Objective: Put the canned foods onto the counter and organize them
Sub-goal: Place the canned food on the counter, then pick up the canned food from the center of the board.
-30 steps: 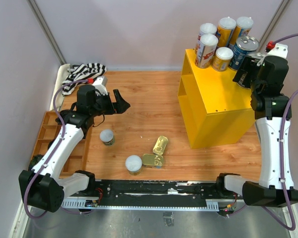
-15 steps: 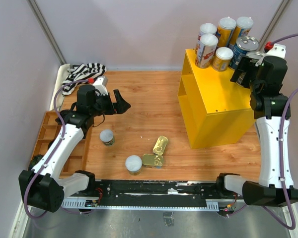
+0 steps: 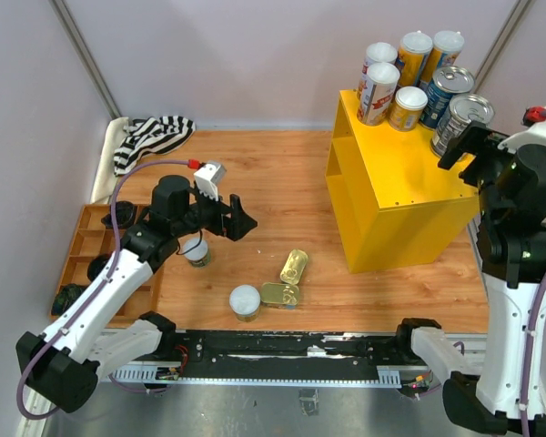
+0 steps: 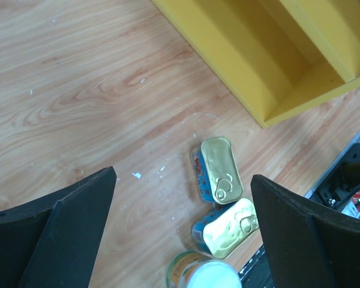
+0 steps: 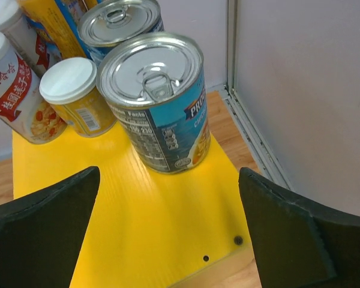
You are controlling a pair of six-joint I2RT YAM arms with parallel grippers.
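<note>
Your left gripper (image 4: 183,174) hangs wide near two gold tins (image 4: 219,168), your right gripper (image 5: 168,174) wide beside the blue can (image 5: 159,102) on the yellow counter (image 3: 396,182); the wooden tray (image 3: 82,238) holds dark lumps (image 3: 100,269).

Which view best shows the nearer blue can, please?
The right wrist view: the blue can sits close up, lid and label clear. The top view shows it small; the left wrist view misses it.
</note>
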